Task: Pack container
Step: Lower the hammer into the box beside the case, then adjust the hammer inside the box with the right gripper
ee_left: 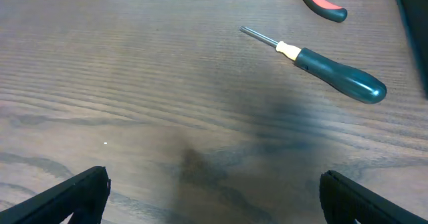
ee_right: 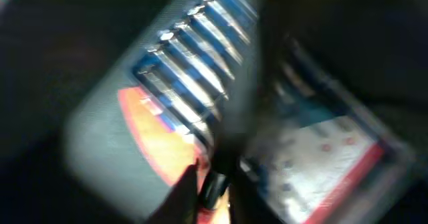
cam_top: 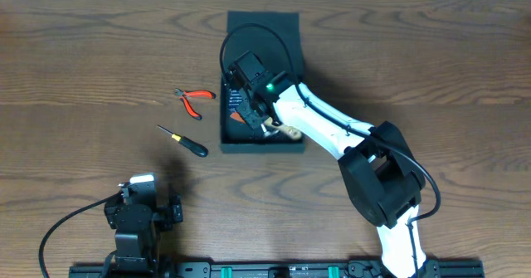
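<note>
The container (cam_top: 292, 70) is a dark box with its flap lid open at the far side, in the middle of the table. My right gripper (cam_top: 251, 105) is down inside it, over a blue packet with white stripes (ee_right: 194, 63) and an orange-and-white card (ee_right: 321, 150). In the blurred right wrist view its fingers (ee_right: 212, 184) are close together on a dark slim tool (ee_right: 215, 181). My left gripper (cam_top: 141, 197) is open and empty near the front left, low over the table in the left wrist view (ee_left: 214, 200).
Red-handled pliers (cam_top: 192, 99) and a dark-handled screwdriver (cam_top: 186, 141) lie left of the container. The screwdriver (ee_left: 338, 78) and the pliers (ee_left: 324, 3) also show ahead of my left gripper in the left wrist view. The container's side (ee_left: 416, 30) is at that view's right edge.
</note>
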You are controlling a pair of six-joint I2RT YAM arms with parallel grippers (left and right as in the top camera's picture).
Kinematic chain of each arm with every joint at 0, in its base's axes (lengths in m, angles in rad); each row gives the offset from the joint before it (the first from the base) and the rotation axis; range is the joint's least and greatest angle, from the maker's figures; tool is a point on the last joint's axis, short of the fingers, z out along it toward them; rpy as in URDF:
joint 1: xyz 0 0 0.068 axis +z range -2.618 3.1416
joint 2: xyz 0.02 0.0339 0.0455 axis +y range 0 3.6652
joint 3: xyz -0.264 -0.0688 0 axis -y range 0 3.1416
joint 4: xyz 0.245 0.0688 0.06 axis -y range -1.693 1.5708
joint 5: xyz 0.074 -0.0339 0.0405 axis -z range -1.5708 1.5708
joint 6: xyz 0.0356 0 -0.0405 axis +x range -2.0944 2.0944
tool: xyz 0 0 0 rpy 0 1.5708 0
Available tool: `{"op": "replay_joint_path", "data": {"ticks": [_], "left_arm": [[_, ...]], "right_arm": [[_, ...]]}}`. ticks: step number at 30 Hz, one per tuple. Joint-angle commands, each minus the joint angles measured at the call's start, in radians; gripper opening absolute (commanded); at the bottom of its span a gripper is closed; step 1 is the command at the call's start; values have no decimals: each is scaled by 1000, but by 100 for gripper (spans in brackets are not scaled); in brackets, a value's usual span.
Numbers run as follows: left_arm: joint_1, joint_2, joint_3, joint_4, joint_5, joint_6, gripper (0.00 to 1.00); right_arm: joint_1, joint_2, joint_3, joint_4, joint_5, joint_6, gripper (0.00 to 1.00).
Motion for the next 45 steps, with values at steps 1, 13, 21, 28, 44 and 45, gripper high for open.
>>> {"op": "replay_joint_path", "data": {"ticks": [1,13,21,28,44,45], "left_arm": [[4,-7,-14,-3,-12,10,99],[4,-7,-14,-3,-12,10,99],[4,-7,-14,-3,-12,10,98],[4,-7,-14,-3,-12,10,99],[4,-7,-14,-3,-12,10,99],[4,-7,-14,-3,-12,10,99]], "right_arm": [[-8,10,10,10,21,-8,3],[4,-105,77,-173,42,-195,1],[5,-143,160,-337,101,-310,1],[5,-134,159,-356,101,-378,1],[5,12,159,-330,101,-544,1],[5,23,159,-327,101,-544,1]]}}
